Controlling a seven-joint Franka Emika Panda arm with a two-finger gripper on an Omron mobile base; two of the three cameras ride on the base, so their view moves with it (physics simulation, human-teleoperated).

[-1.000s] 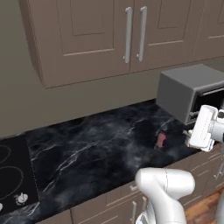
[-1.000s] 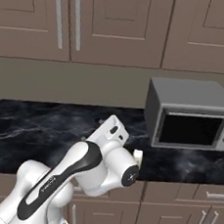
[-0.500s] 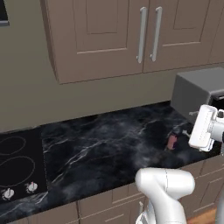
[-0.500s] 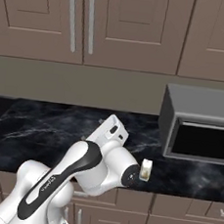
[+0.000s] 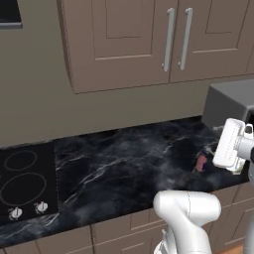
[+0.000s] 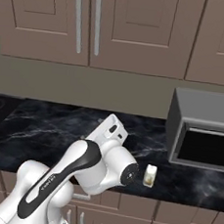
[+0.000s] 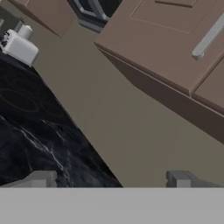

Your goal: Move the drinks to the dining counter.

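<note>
Jaws: spread wide, nothing between them; in the hand view the two grey fingertips [image 7: 41, 178] stand far apart at the bottom.
Gripper [image 7: 111, 179]: points along the black marble worktop [image 7: 30, 135] toward the beige wall [image 7: 113, 127], with brown cabinets [image 7: 175, 39] above it.
Hand: the white hand [image 5: 232, 145] hangs over the right end of the worktop [image 5: 129, 158], in front of the oven [image 5: 230, 101]; the right base view shows it raised above the worktop [image 6: 43, 130], left of the oven [image 6: 203, 129].
Bottle: a small dark bottle with a red label [image 5: 201, 163] stands on the worktop just left of the hand, near the front edge.
Carton: a cream-white carton [image 6: 149, 176] stands upright on the worktop near its front edge, just right of the arm's dark joint and in front of the oven's left corner.
Oven: grey, door dark, at the right end of the worktop against the wall.
Cooktop: a black cooktop [image 5: 25, 186] with ring marks and two knobs sits at the left end of the worktop.
Far end: in the hand view a small white appliance [image 7: 18, 43] stands on the worktop by the wall.
Cabinets: brown doors with long metal handles [image 5: 177, 38] hang above the worktop.
</note>
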